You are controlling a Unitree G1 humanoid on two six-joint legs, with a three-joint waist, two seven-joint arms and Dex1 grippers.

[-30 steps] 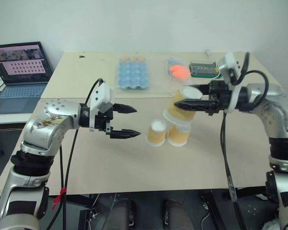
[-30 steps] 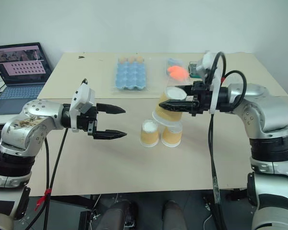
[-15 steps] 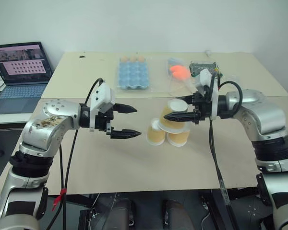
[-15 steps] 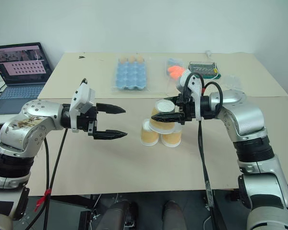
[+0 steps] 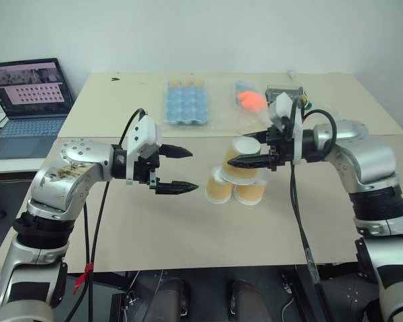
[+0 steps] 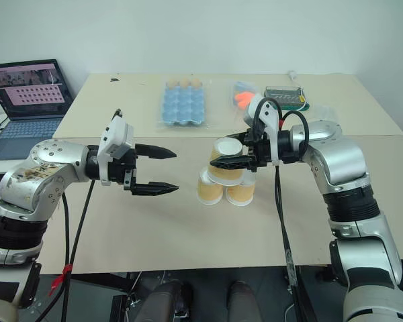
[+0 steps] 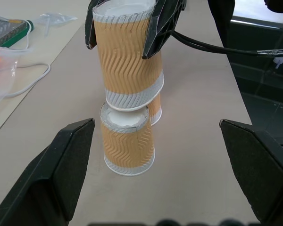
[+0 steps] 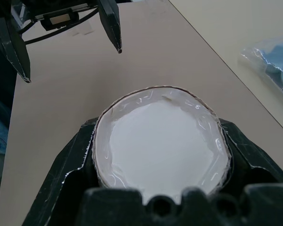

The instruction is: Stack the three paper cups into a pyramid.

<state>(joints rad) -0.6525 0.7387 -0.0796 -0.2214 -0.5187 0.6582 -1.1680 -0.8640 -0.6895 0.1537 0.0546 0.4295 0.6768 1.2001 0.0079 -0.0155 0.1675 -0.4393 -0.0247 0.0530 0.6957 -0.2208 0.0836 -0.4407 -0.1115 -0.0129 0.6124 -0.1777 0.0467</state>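
Cups: two base cups stood upside down, side by side, on the table.
Third cup: third cup sat inverted over the gap between the pair, its rim resting on them, slightly tilted.
Right gripper: right gripper had its black fingers clamped on the third cup's sides near the white base.
Left gripper: left gripper hung just beside the cups, fingers spread wide, nothing between them.
Background: blue egg tray and laptop sat well behind.

Second base cup mostly hidden behind the near base cup and the raised cup. Laptop left part cut by frame edge; screen content too small to read. Contents of clear bag beyond the cups indistinct.
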